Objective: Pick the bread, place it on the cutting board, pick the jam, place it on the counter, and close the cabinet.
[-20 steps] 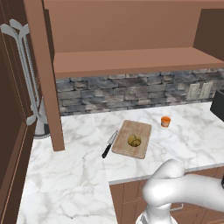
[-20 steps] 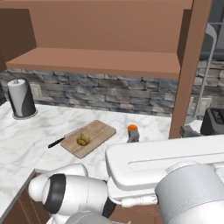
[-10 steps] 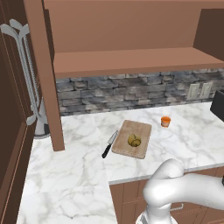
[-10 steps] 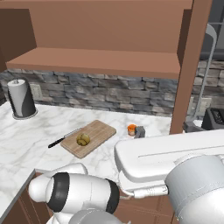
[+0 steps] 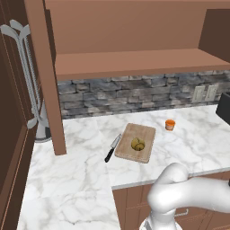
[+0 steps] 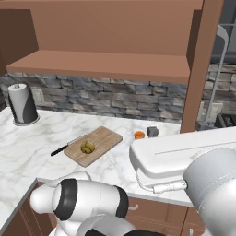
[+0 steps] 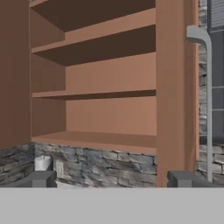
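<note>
One jam [image 6: 139,134] half-hidden behind arm; claw [image 7: 112,179] spread wide, facing open cabinet [image 7: 109,78].

The robot's arm covered a good chunk of the counter [image 6: 32,138] on the right in the right base view, and the jam [image 6: 139,134] only peeked out just above it. Next to the jar was a small grey finger of the robot's own gripper. The cabinet [image 5: 134,63] was cut off at the top in both base views, and its open door [image 7: 175,87] ran out of frame in the hand view.
</note>
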Controlling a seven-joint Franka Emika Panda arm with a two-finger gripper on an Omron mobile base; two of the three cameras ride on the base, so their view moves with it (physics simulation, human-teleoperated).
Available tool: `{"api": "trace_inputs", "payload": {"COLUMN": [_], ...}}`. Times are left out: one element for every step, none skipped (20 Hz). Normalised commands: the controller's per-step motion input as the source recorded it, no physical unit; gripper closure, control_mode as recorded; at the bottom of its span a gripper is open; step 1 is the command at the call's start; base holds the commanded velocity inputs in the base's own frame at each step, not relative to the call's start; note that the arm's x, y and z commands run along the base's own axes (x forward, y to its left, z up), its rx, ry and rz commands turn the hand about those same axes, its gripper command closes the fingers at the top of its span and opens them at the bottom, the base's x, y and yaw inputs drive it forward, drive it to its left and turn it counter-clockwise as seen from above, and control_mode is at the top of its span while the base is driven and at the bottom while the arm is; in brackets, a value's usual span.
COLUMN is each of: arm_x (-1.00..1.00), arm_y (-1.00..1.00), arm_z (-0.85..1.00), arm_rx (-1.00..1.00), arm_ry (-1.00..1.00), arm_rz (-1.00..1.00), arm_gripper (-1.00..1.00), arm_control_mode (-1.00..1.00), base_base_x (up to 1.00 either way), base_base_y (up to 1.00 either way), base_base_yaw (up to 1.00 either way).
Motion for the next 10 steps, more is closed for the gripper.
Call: {"api": "trace_inputs", "payload": {"arm_x": [0.26,0.24,0.24,0.21,0.21,0.17,0.15,0.14,0.14,0.15], "arm_y": [0.00,-0.04,-0.06,-0.09,-0.09,-0.11,-0.14,-0.14,-0.14,-0.12], "arm_z": [-0.05,-0.06,-0.09,-0.08,-0.09,-0.09,-0.11,-0.10,-0.11,-0.11], "arm_rx": [0.00,0.00,0.00,0.00,0.00,0.00,0.00,0.00,0.00,0.00], "arm_ry": [0.00,0.00,0.00,0.00,0.00,0.00,0.00,0.00,0.00,0.00], "arm_rz": [0.01,0.01,0.01,0.01,0.01,0.02,0.03,0.03,0.03,0.03], "arm_gripper": [-1.00,-1.00,-1.00,-1.00,-1.00,-1.00,-1.00,-1.00,-1.00,-1.00], "arm_control_mode": [-1.00,-1.00,-1.00,-1.00,-1.00,-1.00,-1.00,-1.00,-1.00,-1.00], "base_base_x": [0.00,0.00,0.00,0.00,0.00,0.00,0.00,0.00,0.00,0.00], "base_base_y": [0.00,0.00,0.00,0.00,0.00,0.00,0.00,0.00,0.00,0.00], "base_base_yaw": [0.00,0.00,0.00,0.00,0.00,0.00,0.00,0.00,0.00,0.00]}}
